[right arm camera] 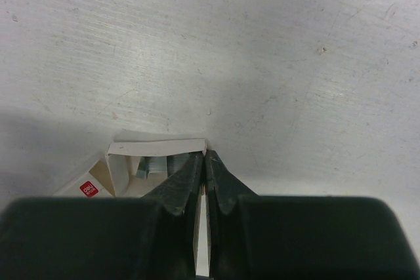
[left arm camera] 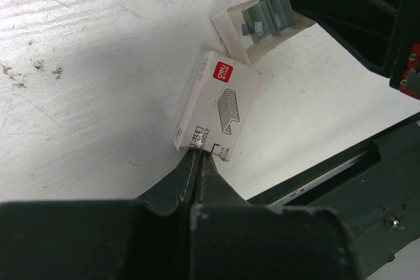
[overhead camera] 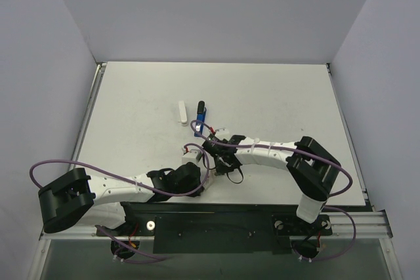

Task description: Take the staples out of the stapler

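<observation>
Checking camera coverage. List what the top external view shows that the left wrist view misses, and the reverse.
Top external only: the blue stapler and a pale stick lying beside it, not touching.
Left wrist only: the print and red logo on the box sleeve, and the grey staples in the open tray.
Both: the table, and the left gripper and right gripper working close together.
</observation>
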You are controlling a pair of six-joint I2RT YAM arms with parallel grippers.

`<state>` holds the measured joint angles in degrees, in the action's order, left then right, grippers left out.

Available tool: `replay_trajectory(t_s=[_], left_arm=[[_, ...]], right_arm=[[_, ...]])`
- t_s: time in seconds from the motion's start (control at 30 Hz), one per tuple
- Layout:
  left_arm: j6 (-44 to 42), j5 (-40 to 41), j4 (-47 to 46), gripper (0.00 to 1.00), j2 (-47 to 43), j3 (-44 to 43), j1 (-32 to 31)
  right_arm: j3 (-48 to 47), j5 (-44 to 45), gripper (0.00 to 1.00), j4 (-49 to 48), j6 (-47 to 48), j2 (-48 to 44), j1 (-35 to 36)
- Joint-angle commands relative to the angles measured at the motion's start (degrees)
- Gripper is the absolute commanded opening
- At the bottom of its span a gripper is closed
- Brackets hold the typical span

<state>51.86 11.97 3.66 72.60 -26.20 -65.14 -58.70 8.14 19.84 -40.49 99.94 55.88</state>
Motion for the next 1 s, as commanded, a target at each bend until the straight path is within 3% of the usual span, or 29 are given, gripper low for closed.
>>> replay_trajectory(t_s=[0.0,0.97], left_arm=[[-0.4,0.1,-0.6,0.00,0.0,0.2,-0.3],[0.1,0.3,-0.2,0.00,1.3,-0.9,-0.6]], right_arm=[[-0.7,0.5,0.00,1.7,-0.6,-0.3,1.2],[11.1,3.9,0.00,1.9,-6.9,-8.6,7.7]])
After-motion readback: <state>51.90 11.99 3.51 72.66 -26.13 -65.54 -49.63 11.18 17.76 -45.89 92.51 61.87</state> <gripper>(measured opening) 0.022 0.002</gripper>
